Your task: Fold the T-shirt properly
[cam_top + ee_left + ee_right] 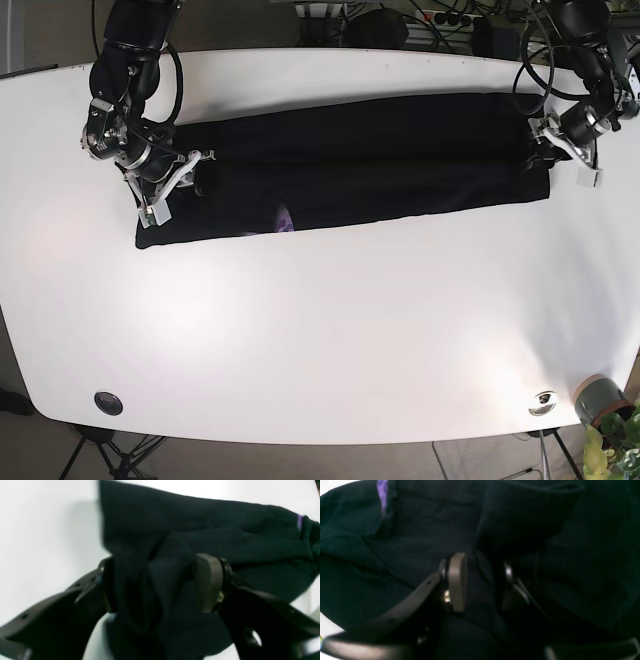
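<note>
The black T-shirt [360, 165] lies folded into a long band across the far half of the white table [320, 330]. A purple label [285, 218] shows near its front edge. My left gripper [540, 150] is at the band's right end; in the left wrist view, the gripper [157, 585] is closing on a bunch of the shirt's cloth [200, 530]. My right gripper [185, 175] is at the band's left end; in the right wrist view, the gripper [482, 582] is shut on a fold of the cloth [420, 530]. The label also shows in both wrist views [300, 521] [382, 492].
A grey pot with a plant [600, 402] stands at the table's front right corner. Round fittings sit near the front edge [108, 403] [543, 402]. Cables and gear [400, 20] lie behind the table's far edge.
</note>
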